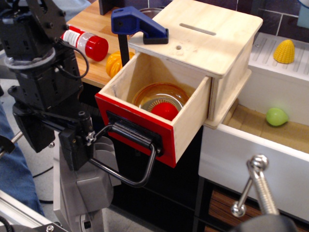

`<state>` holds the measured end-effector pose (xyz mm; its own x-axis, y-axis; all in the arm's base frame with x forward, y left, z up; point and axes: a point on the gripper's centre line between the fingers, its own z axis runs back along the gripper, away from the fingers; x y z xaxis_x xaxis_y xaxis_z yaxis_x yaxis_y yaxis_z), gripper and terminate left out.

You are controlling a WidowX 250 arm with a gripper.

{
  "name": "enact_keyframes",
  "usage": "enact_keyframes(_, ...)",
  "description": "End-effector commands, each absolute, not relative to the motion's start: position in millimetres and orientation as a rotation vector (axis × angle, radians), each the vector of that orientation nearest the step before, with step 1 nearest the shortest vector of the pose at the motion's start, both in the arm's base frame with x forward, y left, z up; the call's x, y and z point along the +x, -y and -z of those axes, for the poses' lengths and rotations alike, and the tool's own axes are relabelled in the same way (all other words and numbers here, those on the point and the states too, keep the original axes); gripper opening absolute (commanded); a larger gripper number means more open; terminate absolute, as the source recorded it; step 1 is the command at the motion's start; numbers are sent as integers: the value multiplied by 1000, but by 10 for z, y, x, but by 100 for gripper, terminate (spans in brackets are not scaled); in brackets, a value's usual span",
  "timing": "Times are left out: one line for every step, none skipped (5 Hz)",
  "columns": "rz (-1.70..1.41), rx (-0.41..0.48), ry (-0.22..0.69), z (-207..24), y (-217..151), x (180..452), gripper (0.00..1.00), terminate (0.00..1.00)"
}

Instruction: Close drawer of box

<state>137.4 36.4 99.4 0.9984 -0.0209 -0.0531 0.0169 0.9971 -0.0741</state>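
The pale plywood box (212,36) stands on the counter, its top showing a narrow slot and a small round hole. Its drawer (137,126) is pulled far out toward the front left, with a red front panel and a large black loop handle (137,176) hanging down. Inside lie an amber glass bowl (145,94) and a red ball (165,111). My black gripper (82,145) is at the left end of the handle, touching or very near it. Its jaws are hidden by its own body.
A blue clamp (137,24) grips the box's top left edge. A red-and-white bottle (87,42) and an orange toy (116,62) lie on the wooden counter behind. A long white sink (251,154) stands at right with a green fruit (276,116); a yellow corn (284,50) sits above. A metal screw handle (258,186) is in front.
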Motion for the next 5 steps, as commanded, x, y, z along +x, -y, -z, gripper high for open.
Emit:
enact_keyframes(19,-74,-54,-994,-364,1374,100,0)
enact_keyframes(76,-119,-47,-862,-323,1531,100,0)
enact_keyframes(65,-126,-13,-827,-343,1680,100,0)
enact_keyframes(40,-121,29,-820,-367,1887,100,0)
enact_keyframes(15,-107,70,-841,-363,2087,100,0)
